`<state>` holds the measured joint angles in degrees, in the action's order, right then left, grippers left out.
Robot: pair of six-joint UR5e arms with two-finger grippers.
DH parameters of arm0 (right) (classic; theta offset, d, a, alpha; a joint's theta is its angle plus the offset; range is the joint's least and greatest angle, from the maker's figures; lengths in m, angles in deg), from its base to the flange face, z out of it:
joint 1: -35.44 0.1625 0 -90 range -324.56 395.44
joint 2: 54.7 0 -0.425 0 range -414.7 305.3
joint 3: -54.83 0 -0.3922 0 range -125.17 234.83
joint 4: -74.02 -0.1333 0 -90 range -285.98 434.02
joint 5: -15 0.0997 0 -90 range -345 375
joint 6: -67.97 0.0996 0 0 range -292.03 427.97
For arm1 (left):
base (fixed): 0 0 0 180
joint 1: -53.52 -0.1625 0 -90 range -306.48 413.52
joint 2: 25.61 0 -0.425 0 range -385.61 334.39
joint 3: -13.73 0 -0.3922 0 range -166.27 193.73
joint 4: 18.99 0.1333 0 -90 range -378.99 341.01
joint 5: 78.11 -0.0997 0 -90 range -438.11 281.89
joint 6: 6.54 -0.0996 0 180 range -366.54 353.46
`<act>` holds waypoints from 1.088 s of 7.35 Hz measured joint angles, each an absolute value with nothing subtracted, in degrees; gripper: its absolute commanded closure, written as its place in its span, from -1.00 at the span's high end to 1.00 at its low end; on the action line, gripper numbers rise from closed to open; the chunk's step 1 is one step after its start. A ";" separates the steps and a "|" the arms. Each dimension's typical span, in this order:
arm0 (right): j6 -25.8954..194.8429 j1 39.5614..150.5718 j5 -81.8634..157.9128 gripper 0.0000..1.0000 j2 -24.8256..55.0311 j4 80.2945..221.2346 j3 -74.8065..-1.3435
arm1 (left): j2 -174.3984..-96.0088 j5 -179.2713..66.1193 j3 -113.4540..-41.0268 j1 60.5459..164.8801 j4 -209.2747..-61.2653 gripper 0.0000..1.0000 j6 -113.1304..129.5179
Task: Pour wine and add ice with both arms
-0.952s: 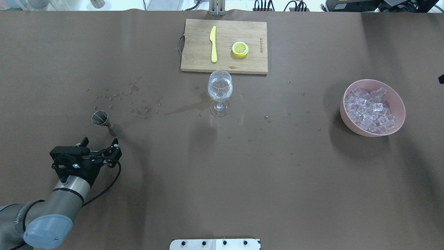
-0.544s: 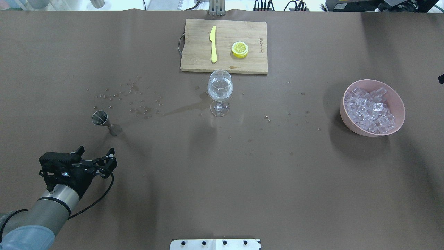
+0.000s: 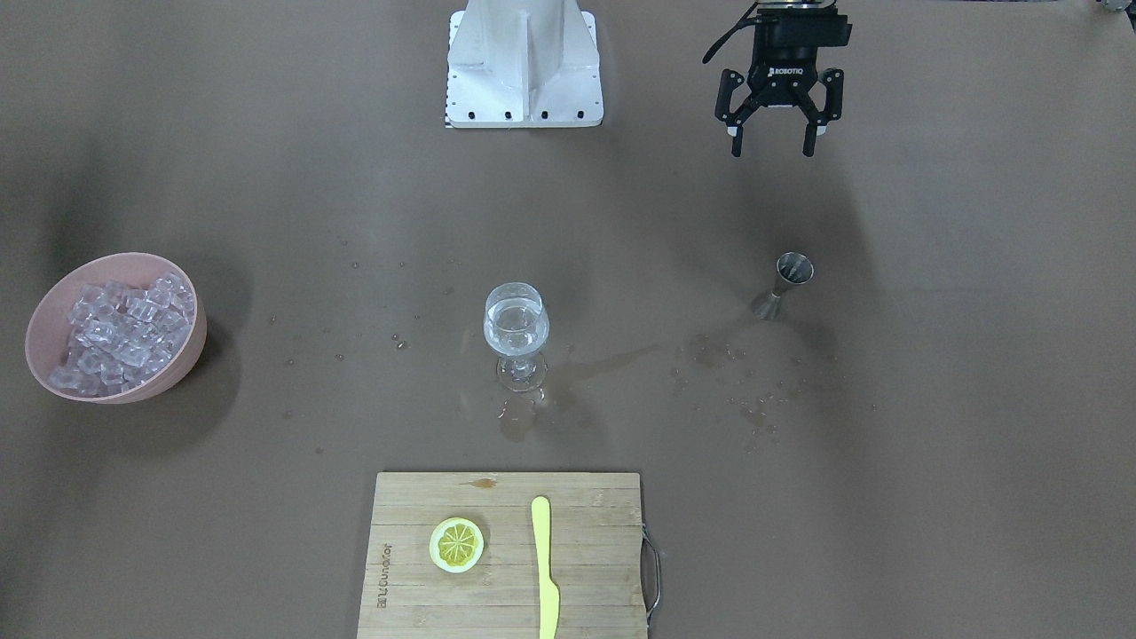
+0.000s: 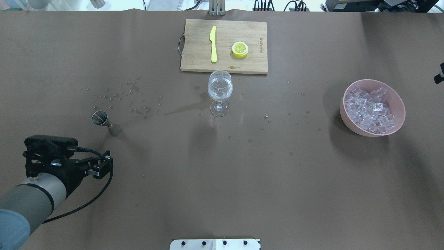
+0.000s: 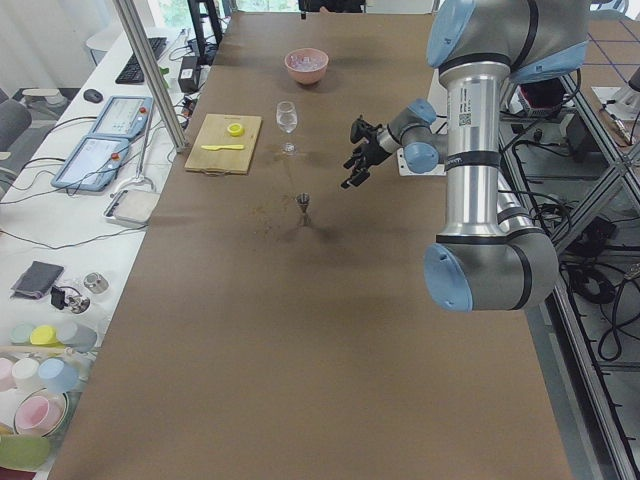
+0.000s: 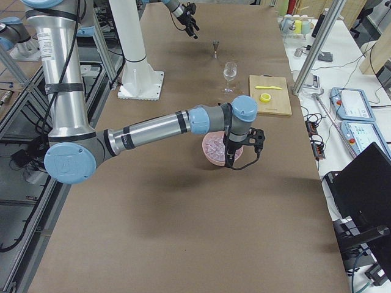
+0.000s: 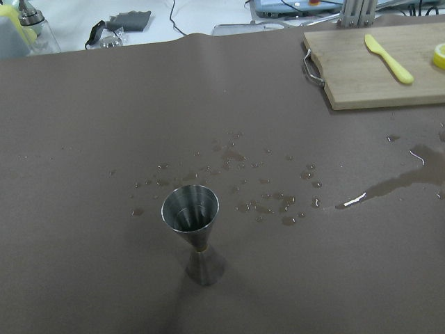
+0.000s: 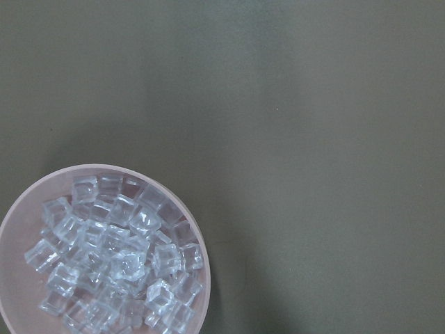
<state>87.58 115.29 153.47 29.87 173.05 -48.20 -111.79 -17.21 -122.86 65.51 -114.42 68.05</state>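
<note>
2 grippers are on hand, and the right gripper (image 6: 239, 152) is by far the nearer to the ice (image 4: 370, 109). It hangs high at the pink bowl (image 4: 395, 94); I cannot tell whether it is over the rim or just beside it, nor whether its jaws stand apart. From the bowl, the wine glass (image 4: 220, 91), holding clear wine (image 4: 219, 86), stands well apart toward the robot's left, at mid-table. Beyond it the left gripper (image 3: 772, 146) hovers spread and empty, near the jigger (image 3: 783, 286) but not touching it.
</note>
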 measured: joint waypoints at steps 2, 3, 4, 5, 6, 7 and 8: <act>87.53 113.81 153.44 1.00 29.78 172.09 -50.16 | -127.24 -2.44 -119.86 79.32 -97.75 0.97 52.79; 87.73 112.69 153.45 1.00 29.76 171.63 -51.22 | -133.89 5.65 -116.25 86.98 -91.35 0.97 46.01; 87.92 111.64 153.49 1.00 29.66 171.40 -51.95 | -137.28 12.09 -112.38 93.62 -88.74 0.97 40.93; 88.01 110.68 153.49 1.00 29.37 171.21 -52.38 | -138.59 15.73 -108.20 99.50 -88.83 0.97 34.08; 88.04 109.67 153.46 1.00 28.77 171.02 -52.61 | -139.34 17.92 -103.11 105.30 -89.93 0.97 24.58; 87.96 108.30 153.29 1.00 27.84 170.68 -52.70 | -140.43 20.22 -96.84 111.59 -91.12 0.97 15.24; 87.79 106.27 152.14 1.00 26.97 169.67 -52.74 | -141.47 24.10 -90.21 118.03 -93.07 0.97 7.51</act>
